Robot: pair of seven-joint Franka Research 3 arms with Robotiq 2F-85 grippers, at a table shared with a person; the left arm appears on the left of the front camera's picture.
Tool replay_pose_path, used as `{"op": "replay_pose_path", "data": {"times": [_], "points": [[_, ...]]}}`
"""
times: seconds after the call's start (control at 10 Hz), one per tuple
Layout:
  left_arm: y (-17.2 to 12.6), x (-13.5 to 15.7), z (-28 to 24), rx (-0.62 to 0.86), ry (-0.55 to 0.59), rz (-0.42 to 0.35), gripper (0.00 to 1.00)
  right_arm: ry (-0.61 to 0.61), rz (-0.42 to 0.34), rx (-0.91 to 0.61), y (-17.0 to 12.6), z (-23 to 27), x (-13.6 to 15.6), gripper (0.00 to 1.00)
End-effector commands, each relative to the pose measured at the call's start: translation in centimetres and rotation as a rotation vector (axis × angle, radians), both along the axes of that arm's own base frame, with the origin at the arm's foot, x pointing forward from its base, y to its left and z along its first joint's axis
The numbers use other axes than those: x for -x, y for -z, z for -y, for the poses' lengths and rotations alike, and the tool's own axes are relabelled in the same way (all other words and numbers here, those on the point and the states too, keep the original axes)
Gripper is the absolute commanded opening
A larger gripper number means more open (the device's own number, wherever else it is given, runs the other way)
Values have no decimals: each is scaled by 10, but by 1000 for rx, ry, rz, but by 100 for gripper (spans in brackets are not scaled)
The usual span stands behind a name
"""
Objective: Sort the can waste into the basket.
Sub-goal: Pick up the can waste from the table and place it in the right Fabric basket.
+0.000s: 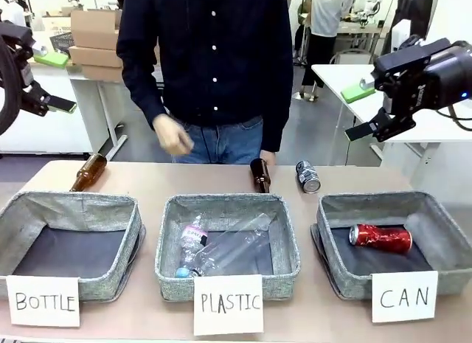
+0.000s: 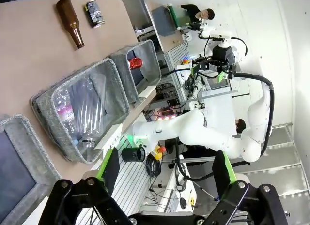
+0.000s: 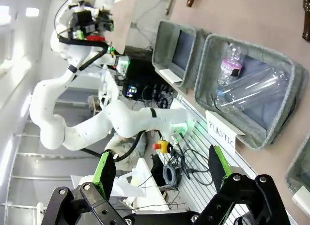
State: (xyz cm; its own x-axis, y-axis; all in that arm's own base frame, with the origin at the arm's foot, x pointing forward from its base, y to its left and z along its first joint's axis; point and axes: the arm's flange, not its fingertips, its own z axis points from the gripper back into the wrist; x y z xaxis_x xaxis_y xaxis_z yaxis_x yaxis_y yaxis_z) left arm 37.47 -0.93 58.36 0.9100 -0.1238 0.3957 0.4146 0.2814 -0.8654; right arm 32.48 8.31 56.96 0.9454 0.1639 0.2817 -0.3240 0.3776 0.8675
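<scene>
Signs stand along the bottom edge of the front view: "BOTTLE" [image 1: 43, 301], "PLASTIC" [image 1: 228, 304] and "CAN" [image 1: 404, 296], each propped against its grey fabric basket. The CAN basket [image 1: 443, 232], lower right of the frame, holds the red can [image 1: 380, 238], shiny, lying on its side on the dark bottom. The PLASTIC basket [image 1: 285, 252], centre, holds two clear plastic bottles [image 1: 221, 248]. The BOTTLE basket [image 1: 110, 203], lower left, shows a bare dark bottom. Beyond the baskets, the silver-blue can [image 1: 307, 176] lies on the table, right of centre, just beside a brown glass bottle [image 1: 259, 175]. A second brown bottle [image 1: 88, 172] lies at the left. The person's hand [image 1: 174, 139] hangs above the far edge. Left gripper [image 1: 49, 82], upper left, and right gripper [image 1: 360, 109], upper right, both hang raised, jaws spread, grasping nothing.
</scene>
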Motion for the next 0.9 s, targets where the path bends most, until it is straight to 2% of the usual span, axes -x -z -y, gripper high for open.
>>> {"op": "replay_pose_path", "data": {"times": [0.0, 0.2, 0.3, 0.4, 0.6, 0.7, 0.8], "points": [[1, 2, -1, -15, 4, 6, 100, -11, 4, 7, 0, 1, 2, 100], [1, 2, -1, -15, 4, 6, 100, 0, 0, 0, 0, 0, 0, 100], [1, 2, -1, -15, 4, 6, 100, 131, 58, 311, -5, -15, -13, 100], [1, 2, -1, -15, 4, 6, 100, 190, 80, 513, -4, -32, -40, 100], [1, 2, -1, -15, 4, 6, 100, 211, 127, 841, 15, -55, -108, 100], [1, 2, -1, -15, 4, 6, 100, 205, 123, 937, 27, -62, -137, 100], [1, 2, -1, -15, 4, 6, 100, 275, 146, 1028, 38, -67, -159, 100]]}}
